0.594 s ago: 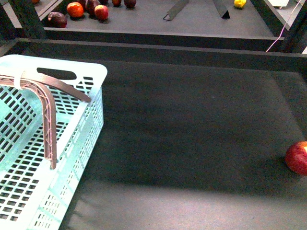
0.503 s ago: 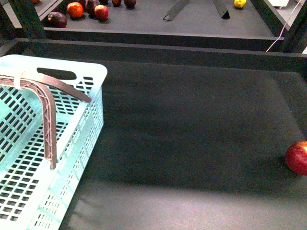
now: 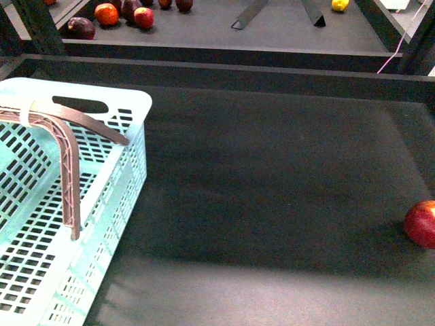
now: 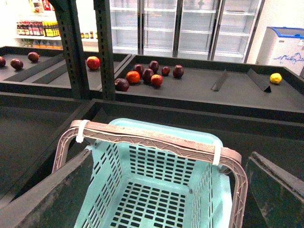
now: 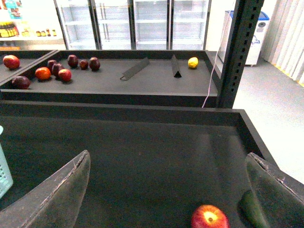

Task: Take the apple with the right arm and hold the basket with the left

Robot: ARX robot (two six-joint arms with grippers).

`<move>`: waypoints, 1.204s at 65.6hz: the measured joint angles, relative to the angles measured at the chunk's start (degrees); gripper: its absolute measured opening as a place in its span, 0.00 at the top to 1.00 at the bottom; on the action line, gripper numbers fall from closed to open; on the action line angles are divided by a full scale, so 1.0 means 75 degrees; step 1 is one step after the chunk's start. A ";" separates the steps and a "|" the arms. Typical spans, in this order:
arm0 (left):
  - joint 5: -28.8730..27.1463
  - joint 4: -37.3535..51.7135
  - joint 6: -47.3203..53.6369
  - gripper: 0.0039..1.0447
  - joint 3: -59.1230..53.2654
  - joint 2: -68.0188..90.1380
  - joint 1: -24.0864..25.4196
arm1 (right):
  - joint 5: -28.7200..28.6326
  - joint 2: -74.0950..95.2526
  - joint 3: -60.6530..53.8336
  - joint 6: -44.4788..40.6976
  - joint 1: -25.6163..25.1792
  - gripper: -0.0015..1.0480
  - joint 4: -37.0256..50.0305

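Two wide-open pincers: left gripper (image 4: 171, 159) facing basket (image 4: 156, 166) handle (image 4: 152, 140) for steadying; right gripper (image 5: 167, 154) aimed at apple (image 5: 209, 218), untouched near right edge of table (image 3: 272, 170), well apart from basket. Beyond, spare fruit (image 3: 107, 13) on rear shelf (image 3: 272, 27).

Showing only in the wrist views, as pairs of broad, flat fingers (image 4: 52, 199) tapering to blunt tips. Looking matte charcoal-black on the left gripper (image 4: 170, 153), wearing pale grey scuffs and fine scratches across the faces. Appearing much alike on the right gripper (image 5: 167, 153): dark wedges, wearing lighter along the edges, catching thin bright lines at the rims.
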 joint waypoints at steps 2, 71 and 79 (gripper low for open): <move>0.0000 0.0000 0.0000 0.06 0.0000 0.0000 0.0000 | 0.0000 0.0000 0.0000 0.0000 0.0000 0.08 0.0000; 0.1717 0.3136 -0.8915 0.06 0.4479 1.1779 0.0699 | -0.0012 -0.0006 0.0000 0.0000 0.0000 0.08 -0.0003; 0.1632 0.3089 -0.8941 0.06 0.4765 1.2234 0.0688 | -0.0012 -0.0006 0.0000 0.0000 0.0000 0.08 -0.0003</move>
